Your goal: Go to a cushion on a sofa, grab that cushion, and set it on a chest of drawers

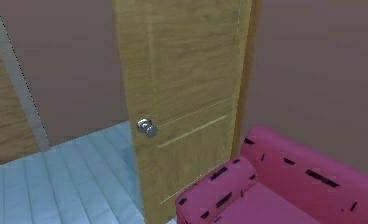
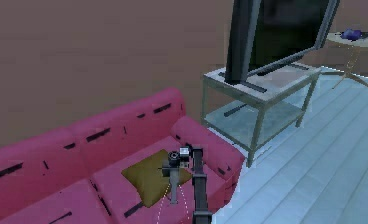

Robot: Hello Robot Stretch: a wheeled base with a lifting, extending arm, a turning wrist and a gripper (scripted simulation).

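Olive-brown cushion (image 2: 147, 180) laid flat on a pink sofa (image 2: 72, 150).
The square, slightly rumpled cushion is seen on the seat pad, at and just left of the gripper (image 2: 174, 170); whether it is touched cannot be told. The sofa, marked with short dark dashes, is spread beneath and behind the gripper.

Soft, even, rather dim light leaves the walls (image 1: 312, 60) dull and the floor (image 1: 52, 185) palest.
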